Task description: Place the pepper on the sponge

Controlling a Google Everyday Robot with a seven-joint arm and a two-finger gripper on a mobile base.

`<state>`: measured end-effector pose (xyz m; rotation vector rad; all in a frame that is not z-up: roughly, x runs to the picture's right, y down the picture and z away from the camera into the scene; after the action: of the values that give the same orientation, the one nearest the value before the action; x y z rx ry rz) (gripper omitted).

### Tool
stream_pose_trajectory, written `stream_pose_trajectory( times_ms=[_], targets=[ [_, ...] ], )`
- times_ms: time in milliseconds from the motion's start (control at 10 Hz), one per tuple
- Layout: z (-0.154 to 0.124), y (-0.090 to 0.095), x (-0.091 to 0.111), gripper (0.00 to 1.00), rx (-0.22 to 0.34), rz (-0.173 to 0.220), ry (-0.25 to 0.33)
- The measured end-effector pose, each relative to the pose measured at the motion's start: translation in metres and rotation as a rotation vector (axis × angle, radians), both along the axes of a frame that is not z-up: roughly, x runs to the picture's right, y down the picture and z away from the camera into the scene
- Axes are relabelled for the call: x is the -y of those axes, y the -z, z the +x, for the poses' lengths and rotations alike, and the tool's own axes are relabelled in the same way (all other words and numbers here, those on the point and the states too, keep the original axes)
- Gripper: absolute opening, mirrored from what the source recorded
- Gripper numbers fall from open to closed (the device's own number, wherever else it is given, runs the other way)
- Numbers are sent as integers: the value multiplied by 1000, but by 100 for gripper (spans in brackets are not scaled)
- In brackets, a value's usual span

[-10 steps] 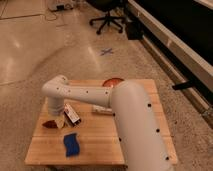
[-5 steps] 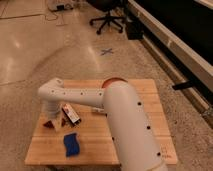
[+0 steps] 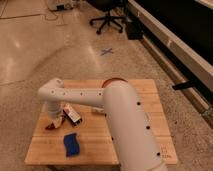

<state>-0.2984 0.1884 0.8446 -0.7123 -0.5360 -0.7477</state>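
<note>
Currently the gripper (image 3: 58, 120) hangs up-left of the sponge (image 3: 71, 145), right by the pepper (image 3: 50, 127); its grip cannot be told.

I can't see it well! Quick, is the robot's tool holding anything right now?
Tool: down beside the pepper; whether it is holding anything cannot be told.

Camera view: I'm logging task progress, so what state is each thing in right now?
pincer: down low over the left part of the table, right at the pepper.
pepper: at the tip of the pincer, not on the sponge.
sponge: lying flat on the table, nothing on it.
dark box: lying on the table beside the pincer.
</note>
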Motion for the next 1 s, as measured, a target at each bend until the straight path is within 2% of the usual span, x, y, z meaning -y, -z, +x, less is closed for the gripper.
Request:
stream_pose_trajectory(
  times_ms=[200, 400, 700, 1000],
  targets=[
    [8, 9, 4, 16, -5, 36, 9],
    [13, 36, 2, 16, 18, 62, 15],
    [20, 90, -19, 16, 77, 52, 7],
    [37, 121, -39, 16, 91, 37, 6]
  ],
)
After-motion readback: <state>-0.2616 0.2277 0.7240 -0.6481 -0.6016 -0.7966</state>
